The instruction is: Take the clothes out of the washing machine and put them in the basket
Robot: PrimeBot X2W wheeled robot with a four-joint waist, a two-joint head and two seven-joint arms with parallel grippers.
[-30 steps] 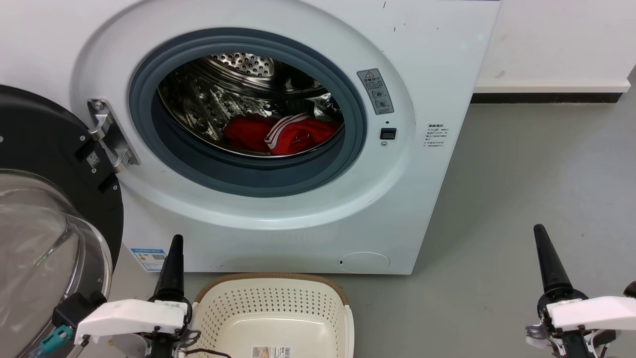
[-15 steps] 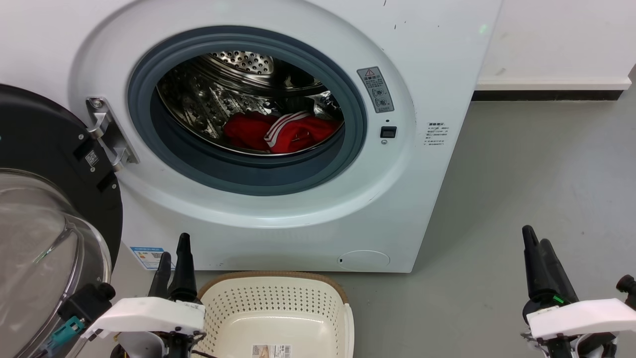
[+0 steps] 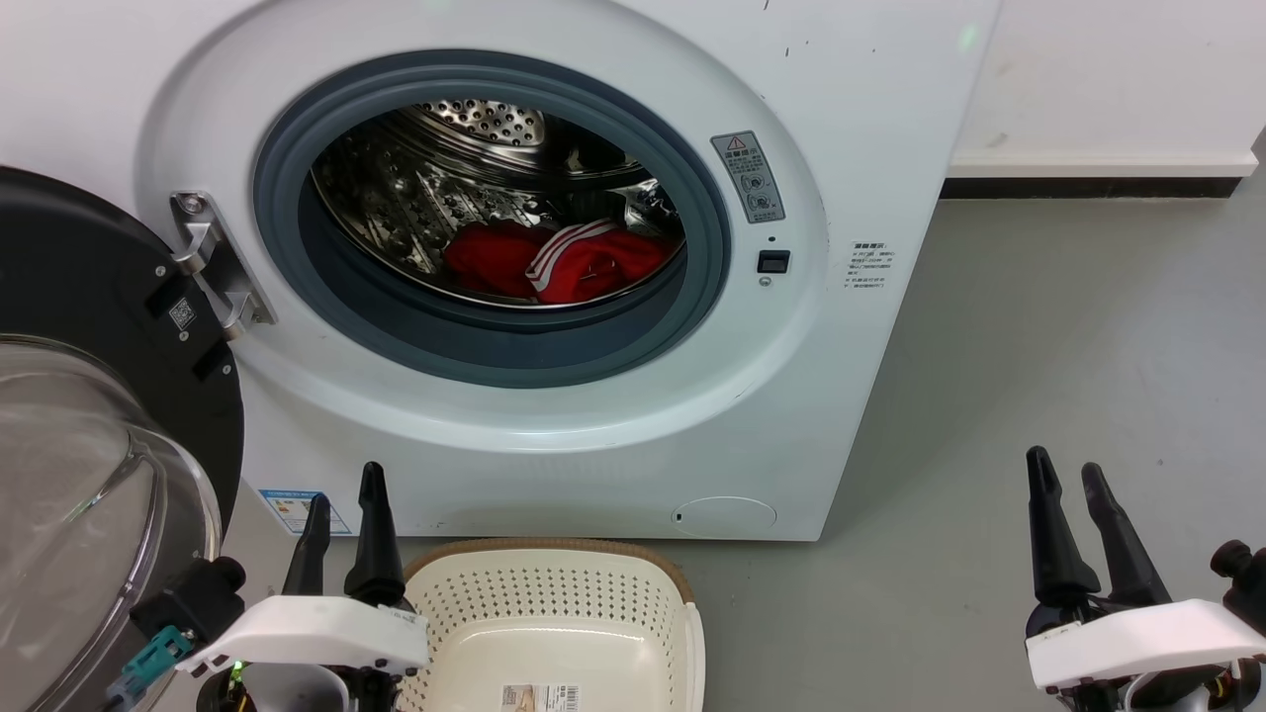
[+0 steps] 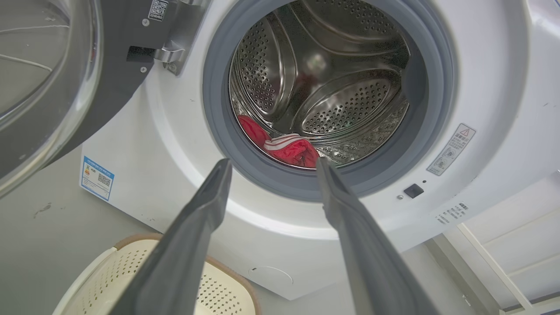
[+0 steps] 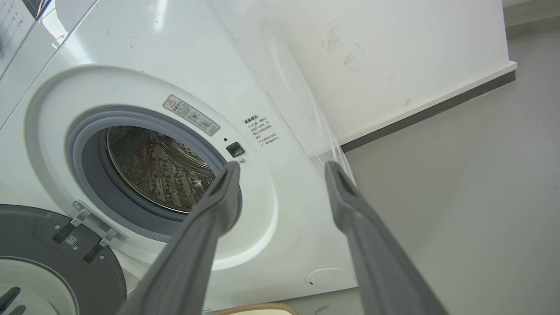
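The white washing machine (image 3: 554, 435) stands with its round glass door (image 3: 89, 465) swung open to the left. Red clothes (image 3: 559, 260), one edged with thin white stripes, lie at the bottom of the steel drum; the left wrist view shows the clothes (image 4: 288, 148) past the grey ring. The cream basket (image 3: 554, 613) with a brown rim sits on the floor in front of the machine, with nothing in it but a label sticker. My left gripper (image 3: 344, 499) is open beside the basket's left rim. My right gripper (image 3: 1066, 473) is open over bare floor, well right of the machine.
Grey floor (image 3: 1068, 326) stretches right of the machine to a white wall with a dark baseboard (image 3: 1088, 188). The open door with its metal hinge (image 3: 213, 262) takes up the left side, close to my left arm.
Both grippers have turned, their fingers staying open. The left gripper has shifted slightly right, toward the basket.
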